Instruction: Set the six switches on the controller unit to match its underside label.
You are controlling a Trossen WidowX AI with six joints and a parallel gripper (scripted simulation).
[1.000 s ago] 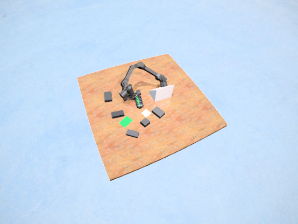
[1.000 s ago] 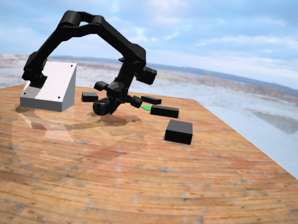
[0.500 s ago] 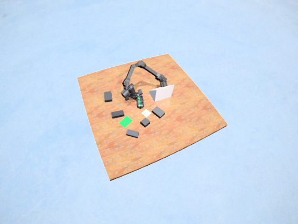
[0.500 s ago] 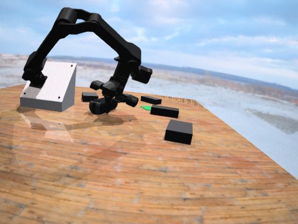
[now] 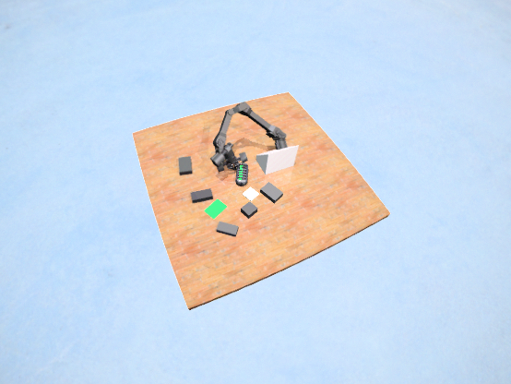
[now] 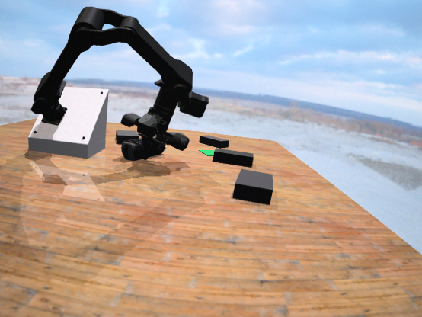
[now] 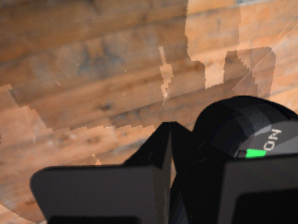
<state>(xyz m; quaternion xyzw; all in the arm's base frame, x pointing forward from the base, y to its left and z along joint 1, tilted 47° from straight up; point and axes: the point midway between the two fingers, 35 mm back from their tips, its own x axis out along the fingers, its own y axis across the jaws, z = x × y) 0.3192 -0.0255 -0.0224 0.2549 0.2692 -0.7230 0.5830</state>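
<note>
On the bench [image 5: 323, 222], beside the white wedge stand [image 5: 282, 159], the controller unit [image 5: 242, 174] lies under my clenched, empty gripper [image 7: 169, 131] (rigid, smooth, rounded, probably slippery); I'd grasp its long flat sides.

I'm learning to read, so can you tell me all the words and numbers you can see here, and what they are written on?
"ON", seen sideways in the wrist view: white letters on the rounded dark grey controller unit, just above a small green switch end.
Switch numbers on that unit: too small to read in the top and exterior views.
Nothing else shows any writing.
</note>
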